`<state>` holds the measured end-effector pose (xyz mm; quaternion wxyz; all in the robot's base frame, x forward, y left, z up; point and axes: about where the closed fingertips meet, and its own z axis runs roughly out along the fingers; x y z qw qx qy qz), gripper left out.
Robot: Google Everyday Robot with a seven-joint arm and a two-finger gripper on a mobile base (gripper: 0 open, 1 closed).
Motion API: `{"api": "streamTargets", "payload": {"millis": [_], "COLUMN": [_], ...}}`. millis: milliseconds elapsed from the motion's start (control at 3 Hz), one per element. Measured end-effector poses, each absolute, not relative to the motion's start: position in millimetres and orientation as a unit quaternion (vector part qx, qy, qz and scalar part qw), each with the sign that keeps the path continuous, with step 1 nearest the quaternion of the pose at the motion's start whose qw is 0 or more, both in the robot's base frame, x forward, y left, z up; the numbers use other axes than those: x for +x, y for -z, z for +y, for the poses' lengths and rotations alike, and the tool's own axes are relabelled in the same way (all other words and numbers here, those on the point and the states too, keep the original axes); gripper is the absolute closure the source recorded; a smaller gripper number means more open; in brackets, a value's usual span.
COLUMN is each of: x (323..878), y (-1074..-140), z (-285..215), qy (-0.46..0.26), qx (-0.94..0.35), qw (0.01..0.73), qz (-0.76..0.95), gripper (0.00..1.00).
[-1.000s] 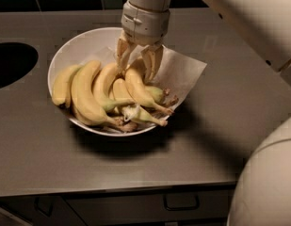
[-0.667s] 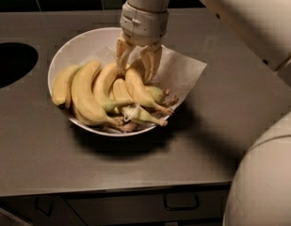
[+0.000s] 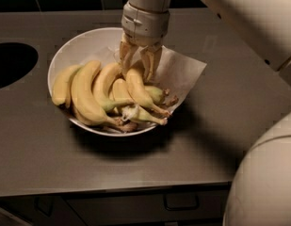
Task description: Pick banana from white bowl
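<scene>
Down inside the white bowl (image 3: 69, 46), a little toward two o'clock from its centre, the tool (image 3: 137, 72) hangs straight from the arm, right at the blunt upper end of the banana (image 3: 139, 91). From where I stand I cannot tell whether it is open around that end or already clamped on it. That banana lies at the right side of the bunch, its brown stem pointing to four o'clock, against the crinkled paper (image 3: 182, 72) that spills over the rim at three o'clock. The fattest banana (image 3: 86, 95) and a smaller one (image 3: 62, 84) sit toward nine o'clock. I'd say this is the grasp itself. Next comes a firm hold, then a slow, straight lift off the surface (image 3: 41, 159), so that neighbouring fruit doesn't drag along.
</scene>
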<state>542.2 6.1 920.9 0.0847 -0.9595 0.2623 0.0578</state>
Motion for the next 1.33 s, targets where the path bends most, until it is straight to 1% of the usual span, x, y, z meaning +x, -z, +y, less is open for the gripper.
{"api": "streamTargets", "payload": {"millis": [333,667,1333], "x": [549.5,546.5,528.6], "y": [-924.3,-946.7,-989.0], "z": [12.9,19.5,18.2], "qy": [-0.042,-0.011,0.04], "qx": [-0.958,-0.96,-0.957], "qw": [0.106,0.137,0.165], "qz": [0.262,0.246,0.237], "gripper": [1.0,1.0,1.0]}}
